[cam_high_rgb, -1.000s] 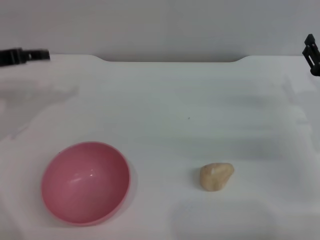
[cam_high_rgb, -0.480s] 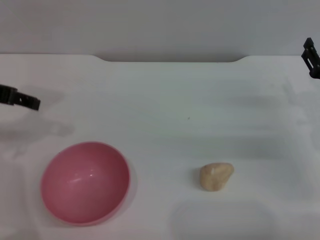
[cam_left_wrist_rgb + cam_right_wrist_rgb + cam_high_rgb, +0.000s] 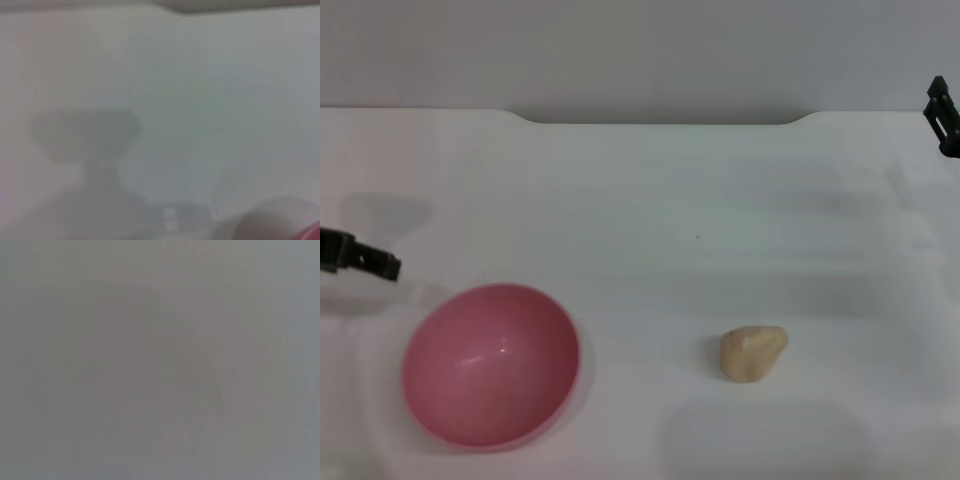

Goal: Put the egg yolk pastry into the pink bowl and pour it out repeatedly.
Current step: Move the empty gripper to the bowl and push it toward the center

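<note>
On my head view the pink bowl point(image 3: 491, 364) sits upright on the white table point(image 3: 660, 200) at about 7 o'clock, and the egg yolk pastry point(image 3: 752, 352) lies on the table at about 5 o'clock, well apart from the bowl. My left gripper point(image 3: 360, 258) hangs at 9 o'clock, just beyond the bowl's rim; my right gripper point(image 3: 944, 112) is parked at 2 o'clock. I cannot tell either gripper's finger state.

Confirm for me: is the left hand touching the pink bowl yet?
Apart. The head view shows bare white table between the left hand and the rim of the pink bowl.
</note>
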Controlling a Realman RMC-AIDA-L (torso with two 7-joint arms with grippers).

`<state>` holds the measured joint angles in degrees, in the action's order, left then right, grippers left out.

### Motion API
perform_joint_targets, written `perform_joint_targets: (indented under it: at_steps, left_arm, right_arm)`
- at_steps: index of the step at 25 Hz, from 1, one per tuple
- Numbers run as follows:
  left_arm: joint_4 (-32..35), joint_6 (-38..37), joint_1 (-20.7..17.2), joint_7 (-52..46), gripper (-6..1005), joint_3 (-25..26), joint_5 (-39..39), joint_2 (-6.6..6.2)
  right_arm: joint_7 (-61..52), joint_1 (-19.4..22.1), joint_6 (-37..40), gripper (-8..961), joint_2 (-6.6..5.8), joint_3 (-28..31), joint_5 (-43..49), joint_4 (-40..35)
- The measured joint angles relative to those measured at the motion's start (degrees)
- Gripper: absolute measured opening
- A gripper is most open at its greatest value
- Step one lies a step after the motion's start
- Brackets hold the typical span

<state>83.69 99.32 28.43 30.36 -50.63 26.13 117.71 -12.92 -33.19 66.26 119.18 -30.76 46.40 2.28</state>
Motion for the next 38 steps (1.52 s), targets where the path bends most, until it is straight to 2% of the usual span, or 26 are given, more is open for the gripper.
perform_joint_targets:
  at_steps: [17,32,38]
  left_arm:
    - [-7.9,3.8,1.6,0.0,785,-1.5,2.7,-0.04]
    - [-16.9,-2.3,2.9,1.8,785,-4.3,2.8,-0.12]
    - [-18.0,-4.3,3.2,2.5,786,-4.7,3.5,0.17]
  right_arm:
    - [0.4,-0.7,-2.1,663,-0.09,0.0,-0.2,-0.8]
    - [0.1,-0.6,-2.2,663,-0.09,0.0,0.0,-1.3]
    - [0.1,-0.3,-2.2,664,-0.09,-0.1,0.1,-1.4]
